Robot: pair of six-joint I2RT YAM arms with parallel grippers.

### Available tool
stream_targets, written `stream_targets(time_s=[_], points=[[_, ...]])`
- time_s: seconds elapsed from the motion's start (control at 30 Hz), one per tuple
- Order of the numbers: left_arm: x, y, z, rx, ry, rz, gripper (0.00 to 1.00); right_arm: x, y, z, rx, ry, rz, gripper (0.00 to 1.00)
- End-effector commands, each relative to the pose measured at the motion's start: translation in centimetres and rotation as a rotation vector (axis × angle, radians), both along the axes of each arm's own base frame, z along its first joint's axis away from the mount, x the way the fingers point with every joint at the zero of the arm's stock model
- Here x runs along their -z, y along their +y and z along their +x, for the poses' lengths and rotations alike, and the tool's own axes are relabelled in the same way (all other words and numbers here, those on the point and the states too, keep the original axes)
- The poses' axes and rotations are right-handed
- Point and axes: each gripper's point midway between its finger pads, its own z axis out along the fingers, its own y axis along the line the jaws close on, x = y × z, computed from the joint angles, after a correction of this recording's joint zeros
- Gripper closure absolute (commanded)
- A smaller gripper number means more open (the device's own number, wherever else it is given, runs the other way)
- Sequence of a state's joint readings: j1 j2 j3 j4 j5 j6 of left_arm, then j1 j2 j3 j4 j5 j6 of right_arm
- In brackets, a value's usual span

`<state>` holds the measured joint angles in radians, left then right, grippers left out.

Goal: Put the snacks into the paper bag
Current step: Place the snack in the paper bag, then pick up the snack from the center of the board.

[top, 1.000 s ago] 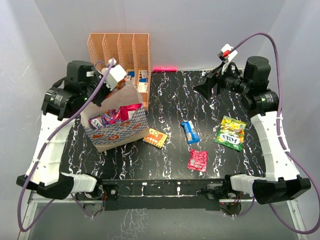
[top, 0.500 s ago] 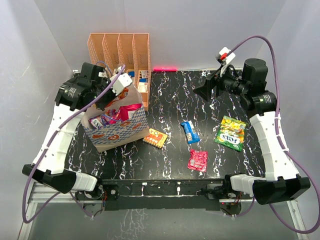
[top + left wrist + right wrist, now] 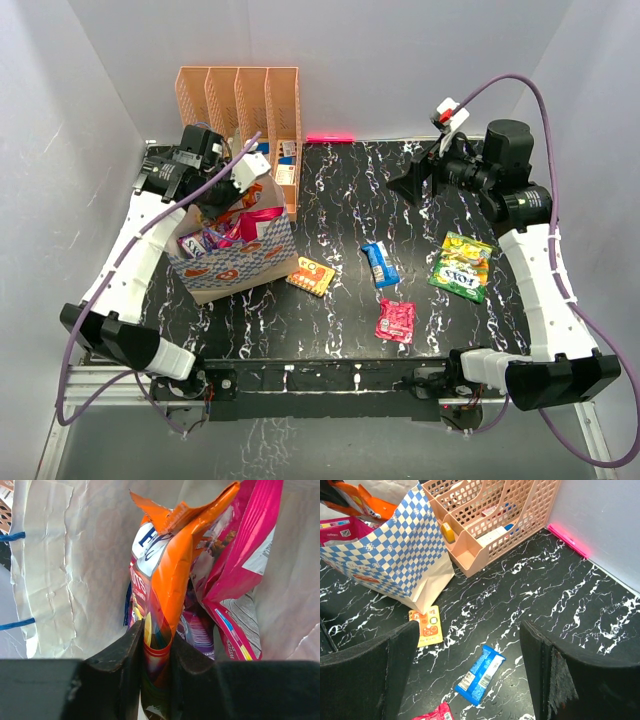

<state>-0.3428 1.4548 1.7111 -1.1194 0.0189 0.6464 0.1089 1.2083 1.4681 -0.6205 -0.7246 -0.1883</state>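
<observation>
The paper bag (image 3: pixel 235 262) with blue checks stands at the left, holding a magenta packet (image 3: pixel 245 225) and others. My left gripper (image 3: pixel 228 195) is over its mouth. In the left wrist view it (image 3: pixel 157 650) is shut on an orange packet (image 3: pixel 172 580) inside the bag (image 3: pixel 75 570), beside a magenta packet (image 3: pixel 240 555) and a purple one (image 3: pixel 197 630). On the table lie an orange packet (image 3: pixel 311 275), a blue one (image 3: pixel 379 263), a pink one (image 3: pixel 396 321) and a green-yellow one (image 3: pixel 461 267). My right gripper (image 3: pixel 415 180) is open and empty, high at the back right.
A peach file rack (image 3: pixel 240 100) stands behind the bag, close to it; it also shows in the right wrist view (image 3: pixel 490 515). A pink strip (image 3: pixel 330 136) runs along the back wall. White walls enclose the black marbled table (image 3: pixel 340 200).
My left arm has swung right and forward, bringing the gripper with the orange packet down into the bag's mouth. The right arm has hardly moved.
</observation>
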Motion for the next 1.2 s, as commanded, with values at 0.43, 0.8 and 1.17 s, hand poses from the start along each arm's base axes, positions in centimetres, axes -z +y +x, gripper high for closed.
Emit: stream_targets(time_s=[0.43, 0.8, 1.17], points=[[-2.0, 0.9, 1.8, -0.056, -0.114, -0.008, 0.39, 0.4, -1.5, 0.6, 0.074, -0.053, -0.057, 0.15], [-7.3, 0.4, 3.6, -0.123, -0.374, -0.144, 0.22, 10.4, -9.4, 3.1, 0.452, 0.110, -0.373, 0.15], [-9.2, -0.9, 3.8, -0.152, -0.463, -0.290, 0.14, 21.8, -19.5, 2.7, 0.666, 0.371, -0.510, 0.13]])
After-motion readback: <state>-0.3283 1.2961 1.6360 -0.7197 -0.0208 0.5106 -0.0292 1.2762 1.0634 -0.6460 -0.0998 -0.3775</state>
